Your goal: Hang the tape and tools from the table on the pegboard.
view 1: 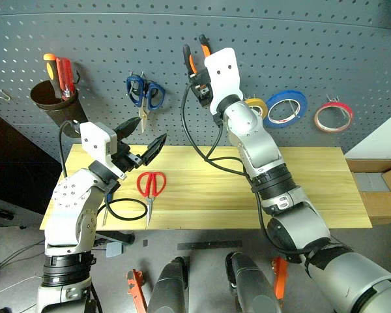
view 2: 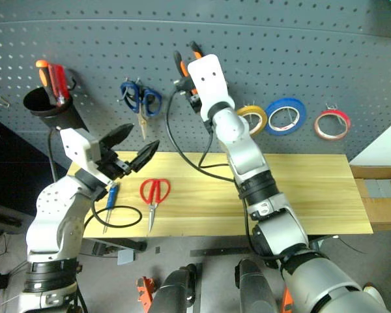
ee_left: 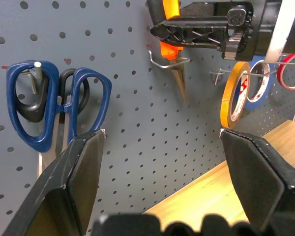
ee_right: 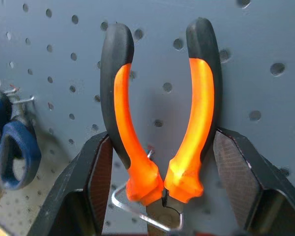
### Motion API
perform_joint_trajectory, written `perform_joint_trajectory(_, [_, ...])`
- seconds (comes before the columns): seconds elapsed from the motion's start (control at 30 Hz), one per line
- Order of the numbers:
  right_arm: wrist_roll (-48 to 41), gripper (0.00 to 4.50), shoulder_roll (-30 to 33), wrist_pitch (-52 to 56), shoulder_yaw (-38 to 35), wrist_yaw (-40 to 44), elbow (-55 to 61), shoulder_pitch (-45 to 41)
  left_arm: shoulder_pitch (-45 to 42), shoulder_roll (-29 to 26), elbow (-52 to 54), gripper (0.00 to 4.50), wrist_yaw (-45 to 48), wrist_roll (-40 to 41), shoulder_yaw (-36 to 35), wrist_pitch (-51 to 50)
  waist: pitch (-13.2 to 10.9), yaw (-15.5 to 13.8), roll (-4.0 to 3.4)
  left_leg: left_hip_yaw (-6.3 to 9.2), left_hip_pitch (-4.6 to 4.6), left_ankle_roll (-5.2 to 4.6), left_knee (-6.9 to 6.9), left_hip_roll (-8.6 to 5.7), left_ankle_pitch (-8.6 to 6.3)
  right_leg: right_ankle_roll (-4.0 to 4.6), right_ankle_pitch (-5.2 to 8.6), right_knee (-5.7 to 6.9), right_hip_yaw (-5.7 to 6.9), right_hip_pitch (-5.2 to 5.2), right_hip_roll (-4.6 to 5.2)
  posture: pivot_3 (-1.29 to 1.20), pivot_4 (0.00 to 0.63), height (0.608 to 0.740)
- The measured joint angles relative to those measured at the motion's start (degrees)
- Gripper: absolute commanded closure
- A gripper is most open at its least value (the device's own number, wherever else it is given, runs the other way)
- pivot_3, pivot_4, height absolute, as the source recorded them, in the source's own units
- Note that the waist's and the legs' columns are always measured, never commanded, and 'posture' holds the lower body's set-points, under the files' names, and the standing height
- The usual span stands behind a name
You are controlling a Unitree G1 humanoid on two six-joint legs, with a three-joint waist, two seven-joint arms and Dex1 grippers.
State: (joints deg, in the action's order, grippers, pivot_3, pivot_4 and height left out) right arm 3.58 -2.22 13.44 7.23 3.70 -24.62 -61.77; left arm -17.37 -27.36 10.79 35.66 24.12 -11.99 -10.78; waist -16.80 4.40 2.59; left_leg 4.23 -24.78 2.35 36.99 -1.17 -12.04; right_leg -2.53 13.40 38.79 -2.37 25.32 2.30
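Observation:
My right gripper (ee_right: 161,137) is up at the dark grey pegboard (view 1: 85,32), open around the orange-and-black pliers (ee_right: 137,147). Their handles point up, and a metal hook (ee_right: 125,201) sits between them near the pivot. The yellow tape (view 2: 265,117) hangs on a pegboard hook just right of that arm. My left gripper (view 1: 143,135) hovers open and holding nothing over the left end of the wooden table (view 1: 313,189). The red-handled scissors (view 1: 151,184) lie on the table just below and right of it. The blue-handled screwdriver (view 2: 110,194) lies beside them, partly behind my left arm.
Blue-handled scissors (view 1: 144,92) hang on the board left of the pliers. A black cup (view 1: 54,98) with red and orange screwdrivers hangs at far left. A blue roll (view 1: 285,107) and a red-pink roll (view 1: 333,117) hang at right. A black cable (view 1: 127,210) loops on the table.

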Motion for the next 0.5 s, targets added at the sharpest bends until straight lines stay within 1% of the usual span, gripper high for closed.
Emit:
perform_joint_trajectory(0.07, [0.2,1.18,-0.01,1.08,0.1,-0.12,0.71,0.17,-0.06,0.28,-0.06,0.47,-0.04,-0.07,0.6,-0.01,0.05,-0.1,0.03,0.01,0.0,0.0,0.01,0.0,0.0,0.0,0.0,0.0,-0.01,0.0,0.0,-0.05,0.213,0.74])
perform_joint_trajectory(0.1, [0.2,0.96,0.03,2.25,0.09,-0.05,0.83,0.23,-0.07,0.29,-0.09,0.47,-0.11,-0.28,0.77,-0.02,0.11,-0.1,0.06,0.02,0.01,0.0,0.0,0.01,0.0,0.0,0.0,0.0,0.0,0.0,0.0,-0.05,0.214,0.74])
perform_joint_trajectory(0.2, [0.09,0.03,0.16,6.06,0.11,0.45,0.8,1.78,-0.06,0.29,-0.22,0.47,-0.24,-0.77,1.64,-0.31,0.15,-0.09,0.05,0.0,0.01,0.0,0.0,0.01,0.0,0.0,0.0,0.01,0.0,0.0,0.0,-0.06,0.215,0.74])
perform_joint_trajectory(0.33, [0.08,0.03,0.9,10.82,0.71,1.66,1.39,3.51,0.21,0.29,-0.8,0.47,-1.26,-1.98,2.66,-1.06,0.15,0.03,0.04,-0.01,0.0,0.0,0.0,0.01,0.0,0.0,0.0,0.02,-0.02,0.02,-0.01,-0.06,0.217,0.74])
perform_joint_trajectory(0.43, [0.0,0.03,1.82,15.42,1.55,3.89,6.83,6.16,1.11,0.31,-0.87,0.47,-2.57,-3.07,3.18,-2.53,0.15,0.15,0.04,0.04,0.0,-0.01,-0.01,0.02,0.0,0.0,0.0,0.01,-0.01,0.02,0.0,-0.06,0.22,0.74])
perform_joint_trajectory(0.5, [-0.45,0.03,3.06,20.88,2.96,6.58,13.6,9.15,1.88,0.2,-0.65,0.47,-4.27,-4.35,3.87,-5.1,0.15,0.16,0.04,0.1,0.0,-0.01,-0.01,0.02,-0.01,0.0,0.0,0.01,-0.02,0.01,0.0,-0.06,0.223,0.74])
